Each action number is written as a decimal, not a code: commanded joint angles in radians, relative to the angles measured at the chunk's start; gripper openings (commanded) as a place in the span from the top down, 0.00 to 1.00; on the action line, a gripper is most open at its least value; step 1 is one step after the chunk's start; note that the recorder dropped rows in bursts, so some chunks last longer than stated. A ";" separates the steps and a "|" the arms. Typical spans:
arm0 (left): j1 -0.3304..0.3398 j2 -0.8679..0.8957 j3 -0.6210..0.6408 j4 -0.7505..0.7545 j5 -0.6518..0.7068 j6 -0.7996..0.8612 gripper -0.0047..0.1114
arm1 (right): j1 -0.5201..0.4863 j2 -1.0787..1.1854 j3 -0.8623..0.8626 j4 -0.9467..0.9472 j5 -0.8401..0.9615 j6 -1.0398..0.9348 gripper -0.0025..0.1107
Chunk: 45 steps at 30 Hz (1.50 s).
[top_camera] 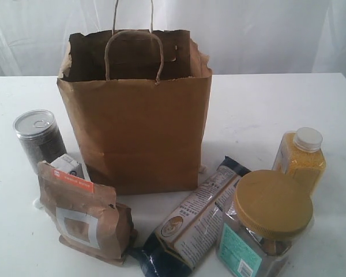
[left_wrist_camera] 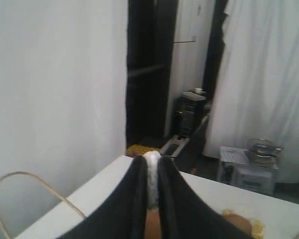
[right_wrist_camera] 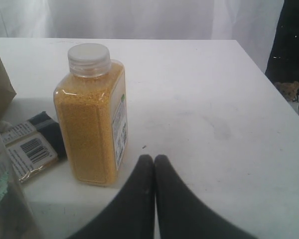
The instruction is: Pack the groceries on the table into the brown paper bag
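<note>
One yellow bottle point(right_wrist_camera: 92, 114) stands upright on the worktop point(right_wrist_camera: 204, 94) just in front of the right hand point(right_wrist_camera: 154, 159), which is closed tight and empty; the brown paper bag point(top_camera: 138, 121) stands open nearby

brown paper bag point(top_camera: 135, 133) mouth open, cord handle point(top_camera: 161, 57) arching across, free table point(top_camera: 259, 109) at right

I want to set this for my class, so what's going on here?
A two-armed robot is set to pack groceries into the open paper bag on the table. Nothing looks packed yet: the can, carton, pouch, packet, jar and bottle all sit around it. The right claw is closed beside the bottle; the left claw is closed too.
</note>
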 commanded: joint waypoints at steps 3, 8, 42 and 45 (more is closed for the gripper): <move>-0.003 0.063 0.000 0.049 0.089 0.033 0.77 | -0.008 -0.006 0.001 0.000 0.000 -0.003 0.98; -0.003 0.063 0.000 0.102 0.058 0.029 0.48 | -0.008 -0.006 0.001 0.000 0.000 -0.003 0.98; 0.127 -0.371 0.234 1.324 -0.098 -1.264 0.96 | -0.008 -0.006 0.001 0.000 0.000 -0.003 0.98; 0.127 -0.371 0.330 1.287 -0.112 -1.273 0.96 | -0.008 -0.006 0.001 0.000 0.000 -0.003 0.98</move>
